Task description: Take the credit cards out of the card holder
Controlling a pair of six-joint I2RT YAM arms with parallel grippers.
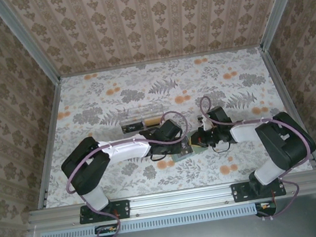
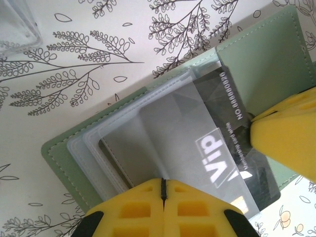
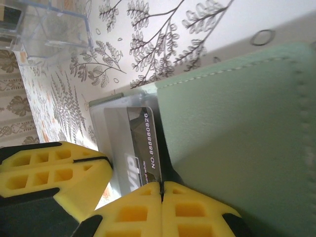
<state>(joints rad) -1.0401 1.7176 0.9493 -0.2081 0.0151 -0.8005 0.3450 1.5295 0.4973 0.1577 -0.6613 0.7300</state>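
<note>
Two grippers meet at the open card holder (image 2: 269,59), flat on the table (image 2: 148,29) between them. At its left edge the left gripper (image 2: 163,191), fingers pressed together, bears on the clear sleeve (image 2: 123,128); at its right, the right gripper (image 3: 162,189) pinches the black card (image 3: 140,148). Hold the holder down and draw the card straight out, level.

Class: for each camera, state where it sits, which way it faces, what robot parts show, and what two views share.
Top external: above and behind the bases, looking down at the table; left arm, right arm, left gripper and right gripper at the card holder.
Left wrist: on its arm, looking down past yellow fingers at the card holder.
Right wrist: on its arm, looking obliquely past its fingers.
Shared: both wrist views show the black card.
</note>
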